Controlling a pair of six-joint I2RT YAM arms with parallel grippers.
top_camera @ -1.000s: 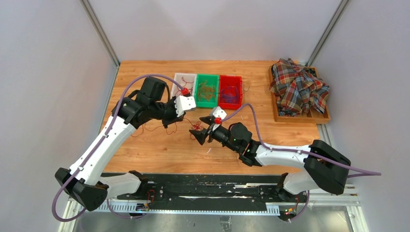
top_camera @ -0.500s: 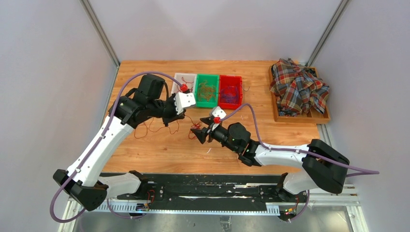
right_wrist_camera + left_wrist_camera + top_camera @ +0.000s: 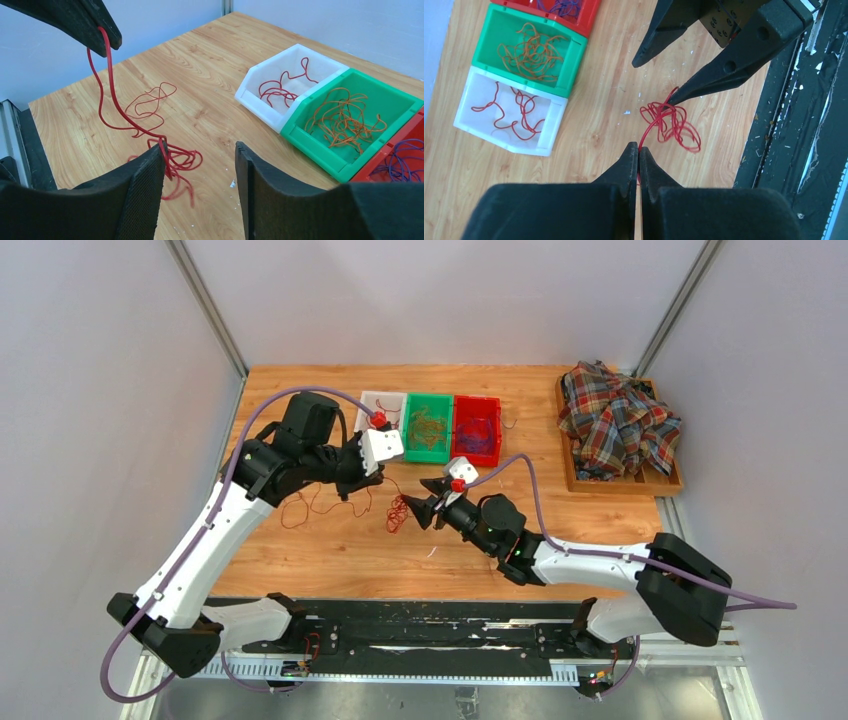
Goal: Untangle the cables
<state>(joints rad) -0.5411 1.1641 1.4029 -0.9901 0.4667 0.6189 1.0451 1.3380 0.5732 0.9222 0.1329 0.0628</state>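
My left gripper (image 3: 639,147) is shut on one red cable and holds it above the table; it also shows in the top view (image 3: 362,483) and the right wrist view (image 3: 102,37). That cable runs down to a small red tangled bunch (image 3: 672,126) hanging in the air (image 3: 397,512). My right gripper (image 3: 200,160) is open, its jaws set wide apart. A red strand (image 3: 162,150) is hooked over the tip of its left finger (image 3: 145,185), with the bunch just below. A second red cable (image 3: 150,102) lies loose on the table to the left (image 3: 315,502).
Three bins stand at the back: white with red cables (image 3: 372,400), green with orange cables (image 3: 428,397), red with purple cables (image 3: 478,400). A plaid cloth (image 3: 618,425) fills a wooden tray (image 3: 668,485) at the back right. A black rail (image 3: 440,625) runs along the near edge.
My right gripper has shifted a little right and away from the near edge. The red bunch now hangs just left of its fingertips. My left gripper has drawn slightly back with its cable.
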